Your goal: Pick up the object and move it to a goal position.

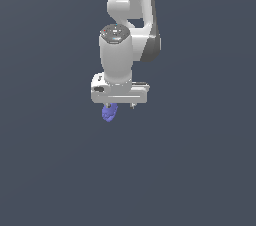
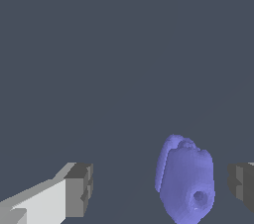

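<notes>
Below the arm, the released gripper (image 1: 119, 105) straddles the object (image 1: 109, 112), which sits off-centre toward five o'clock in the wrist view; next, centre and clench.

Exterior view: set well back and high, facing steeply down over the arm (image 1: 127, 35), with the hand (image 1: 120, 106) near frame centre and the arm's upper links running off toward 12 o'clock. Wrist view: mounted on the arm just behind the hand (image 2: 161, 188), very near, looking out between the dark fingertips (image 2: 82, 188) at plain grey ground. Shared by both: the blue-violet blob (image 1: 109, 112) (image 2: 186, 183), the fingertips and the grey ground around them.
</notes>
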Controlling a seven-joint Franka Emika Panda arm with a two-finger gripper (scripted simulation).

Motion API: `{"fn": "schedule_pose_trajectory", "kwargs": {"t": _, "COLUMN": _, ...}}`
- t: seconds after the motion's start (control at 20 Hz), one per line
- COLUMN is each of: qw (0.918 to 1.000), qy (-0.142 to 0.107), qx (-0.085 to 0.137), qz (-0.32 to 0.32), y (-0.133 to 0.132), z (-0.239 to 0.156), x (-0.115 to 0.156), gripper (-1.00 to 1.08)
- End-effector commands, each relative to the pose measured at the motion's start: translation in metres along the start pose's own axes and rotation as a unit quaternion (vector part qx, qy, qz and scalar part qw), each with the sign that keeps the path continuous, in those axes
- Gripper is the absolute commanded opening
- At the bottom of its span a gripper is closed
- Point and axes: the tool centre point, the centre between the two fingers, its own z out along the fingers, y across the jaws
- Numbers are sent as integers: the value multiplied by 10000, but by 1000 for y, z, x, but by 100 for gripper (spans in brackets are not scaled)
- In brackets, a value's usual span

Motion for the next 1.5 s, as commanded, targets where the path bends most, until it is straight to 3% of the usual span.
{"fn": "schedule_pose_trajectory", "kwargs": {"t": 0.0, "qw": 10000, "qy": 0, "qx": 0, "qz": 0, "y": 0, "z": 0, "x": 0, "gripper": 100}}
{"fn": "schedule_pose_trajectory", "kwargs": {"t": 0.4, "qw": 10000, "qy": 42, "qx": -37, "qz": 82, "y": 28, "z": -12, "x": -2, "gripper": 100}}
{"fn": "schedule_pose_trajectory", "kwargs": {"t": 0.75, "qw": 9999, "qy": 27, "qx": -32, "qz": 150, "y": 30, "z": -7, "x": -5, "gripper": 100}}
{"fn": "schedule_pose_trajectory", "kwargs": {"t": 1.45, "qw": 9946, "qy": -162, "qx": -5, "qz": 1025, "y": 58, "z": 41, "x": -57, "gripper": 100}}
